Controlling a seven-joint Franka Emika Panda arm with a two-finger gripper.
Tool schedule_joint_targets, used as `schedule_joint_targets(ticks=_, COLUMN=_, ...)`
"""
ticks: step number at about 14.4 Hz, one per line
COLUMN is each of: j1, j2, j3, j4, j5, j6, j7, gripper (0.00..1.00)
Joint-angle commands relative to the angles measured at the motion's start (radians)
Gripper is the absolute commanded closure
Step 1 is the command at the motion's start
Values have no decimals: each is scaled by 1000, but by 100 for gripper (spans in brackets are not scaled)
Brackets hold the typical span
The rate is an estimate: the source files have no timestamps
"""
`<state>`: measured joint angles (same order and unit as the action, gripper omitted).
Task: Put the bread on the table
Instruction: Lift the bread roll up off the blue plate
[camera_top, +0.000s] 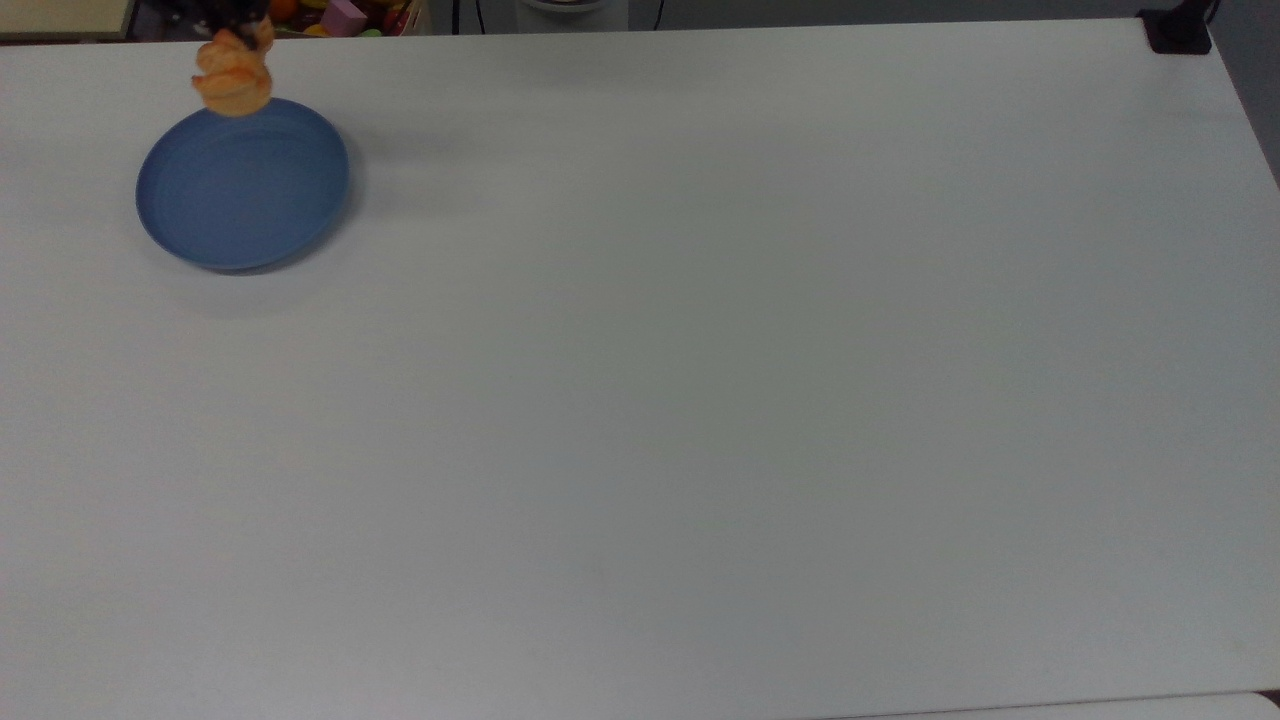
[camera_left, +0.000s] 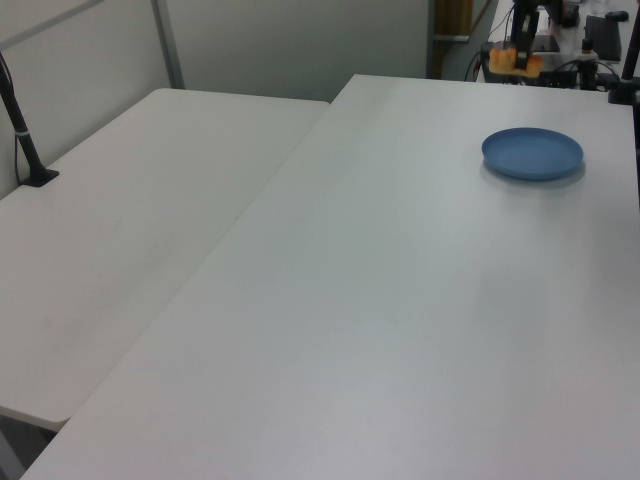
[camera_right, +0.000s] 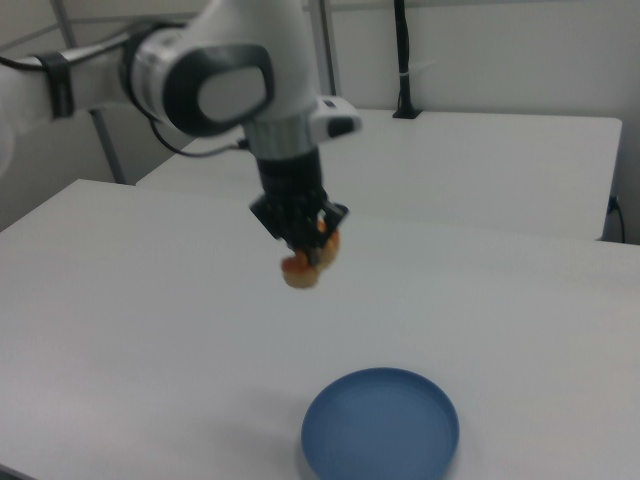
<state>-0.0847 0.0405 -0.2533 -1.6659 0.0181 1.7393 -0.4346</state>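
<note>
One golden, ridged bread (camera_right: 305, 262) hangs clamped in the end effector (camera_right: 309, 250)

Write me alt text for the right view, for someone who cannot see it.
A white robot arm's claw holds a small golden-orange bread in the air above a white table. Below it, toward the right view's lower right, a round blue plate sits bare on the table.

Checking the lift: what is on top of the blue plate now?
Nothing lies on the blue plate; its whole surface shows bare. The bread hangs in the gripper, well above the table.
</note>
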Motion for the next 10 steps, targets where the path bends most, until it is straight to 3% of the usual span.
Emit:
schedule_joint_targets(ticks=1, j1=-1, j2=-30, j3=83, j4=70, j5=11, j6=-115, j7=94, gripper=100)
schedule_joint_targets(ticks=7, j1=23, j2=-50, j3=250, j4=100, j5=11, j6=-164, j7=301, gripper=100)
schedule_joint_targets(ticks=10, j1=72, j2=-47, j3=305, j4=84, j5=11, j6=-159, j7=365, gripper=100)
